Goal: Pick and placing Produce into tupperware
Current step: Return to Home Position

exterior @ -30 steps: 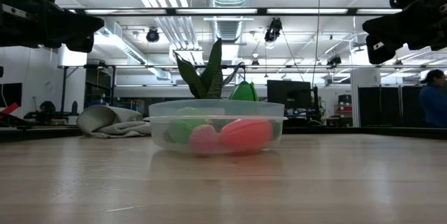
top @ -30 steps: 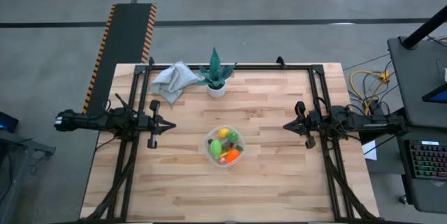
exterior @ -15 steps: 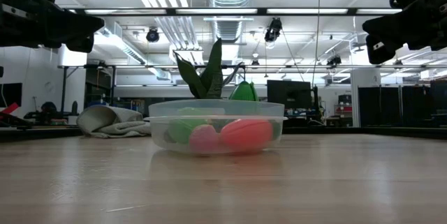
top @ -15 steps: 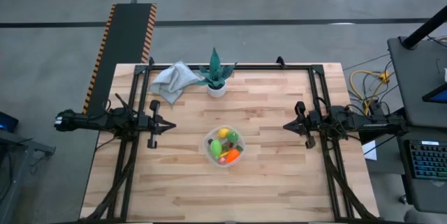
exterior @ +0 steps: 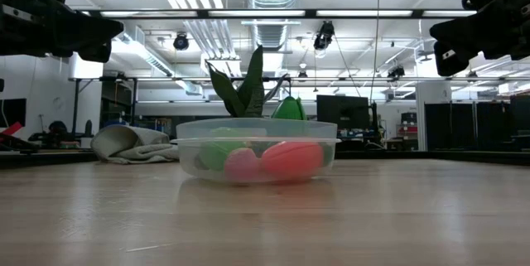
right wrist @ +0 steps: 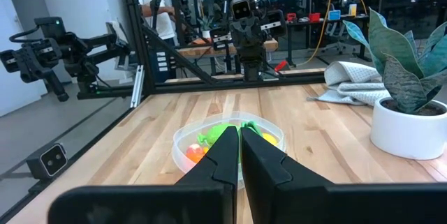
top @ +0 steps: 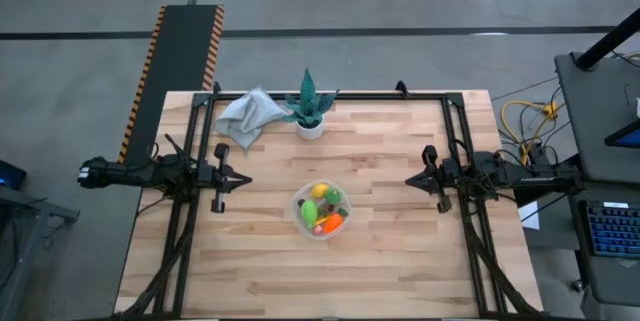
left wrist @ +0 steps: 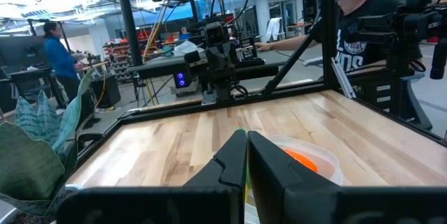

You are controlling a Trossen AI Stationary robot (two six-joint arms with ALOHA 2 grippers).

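The round clear tupperware [top: 321, 208] stands on the table's middle, a little toward the near edge. The produce lies inside it: an orange carrot [top: 331, 223], a yellow lemon [top: 319, 190], green pieces [top: 309, 209] and small red and dark bits. In the low view the tupperware [exterior: 257, 148] shows pink and green shapes through its wall. My left gripper [top: 246, 179] is shut and level above the table's left side. My right gripper [top: 408, 180] is shut and level above the right side. Both point at the tupperware [right wrist: 227, 144] from a distance.
A teal spiky plant in a white pot [top: 310, 111] stands at the far edge, with a grey cloth [top: 246, 115] to its left. Black frame rails [top: 190, 211] run along the table's left and right sides. People stand in the room beyond the table.
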